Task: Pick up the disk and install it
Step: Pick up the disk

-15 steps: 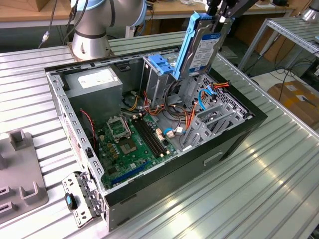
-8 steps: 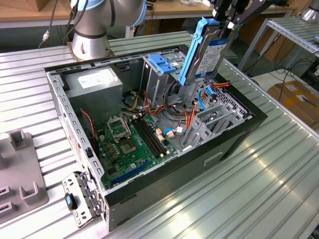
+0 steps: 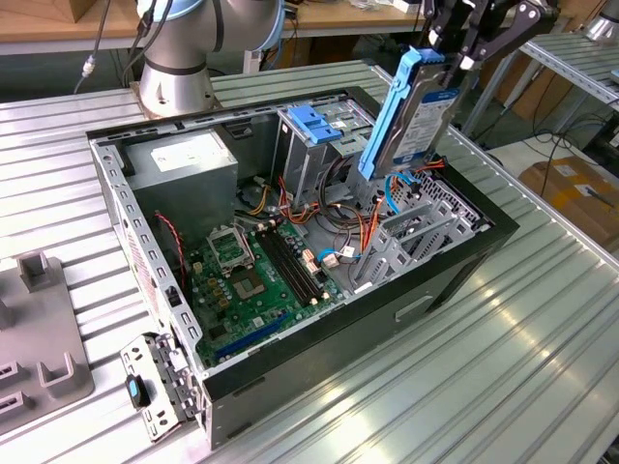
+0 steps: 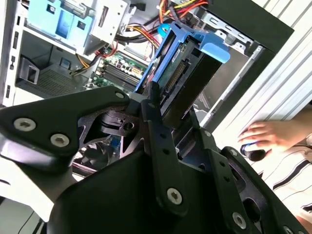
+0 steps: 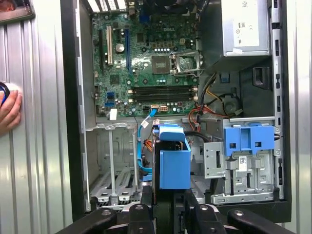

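Note:
The disk [image 3: 414, 114] is a silver drive with a white-and-blue label in a light-blue frame. It hangs on edge, tilted, above the open computer case [image 3: 440, 285]. My gripper [image 3: 449, 60] is shut on the disk's upper end. In both wrist views the disk [image 4: 187, 61] [image 5: 173, 163] juts out from between my black fingers [image 4: 155, 114], over the empty grey drive bay [image 5: 111, 168] at the case's front end. The gripper [image 5: 166, 197] sits just behind the blue frame, and loose blue and orange cables lie below the disk.
A tall metal cage with a blue latch [image 3: 314, 121] stands beside the bay. The grey power supply [image 3: 184, 159] and green motherboard [image 3: 253, 271] occupy the rest of the case. A person's hand [image 4: 265, 134] rests on the slatted table outside the case. Grey fixtures [image 3: 39, 333] lie at the exterior view's left.

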Robot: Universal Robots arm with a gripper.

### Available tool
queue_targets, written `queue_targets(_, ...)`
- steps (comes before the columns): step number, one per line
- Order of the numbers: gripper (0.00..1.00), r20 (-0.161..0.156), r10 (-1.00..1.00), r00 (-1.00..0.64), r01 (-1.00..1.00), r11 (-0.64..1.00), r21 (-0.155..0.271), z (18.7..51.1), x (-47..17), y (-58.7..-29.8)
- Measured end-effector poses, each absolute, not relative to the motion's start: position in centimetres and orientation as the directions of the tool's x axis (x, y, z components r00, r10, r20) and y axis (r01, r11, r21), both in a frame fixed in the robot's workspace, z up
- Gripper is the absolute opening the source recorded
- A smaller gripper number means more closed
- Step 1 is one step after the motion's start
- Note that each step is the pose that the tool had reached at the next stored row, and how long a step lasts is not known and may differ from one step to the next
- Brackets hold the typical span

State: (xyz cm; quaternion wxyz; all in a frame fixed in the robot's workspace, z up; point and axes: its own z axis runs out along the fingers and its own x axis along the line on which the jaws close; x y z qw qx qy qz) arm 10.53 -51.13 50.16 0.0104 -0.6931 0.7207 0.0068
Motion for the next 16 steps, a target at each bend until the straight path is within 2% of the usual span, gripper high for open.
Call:
queue_targets(9,0.35,-0.025,-0.999,-0.039,-0.999,0.039,-0.005,50.1,10.5,-54.1)
queue_targets(12,0.35,-0.024,-0.999,-0.039,-0.999,0.039,-0.005,50.1,10.5,-56.1)
queue_targets(16,0.35,-0.024,-0.999,-0.039,-0.999,0.039,-0.006,49.7,10.6,-56.7)
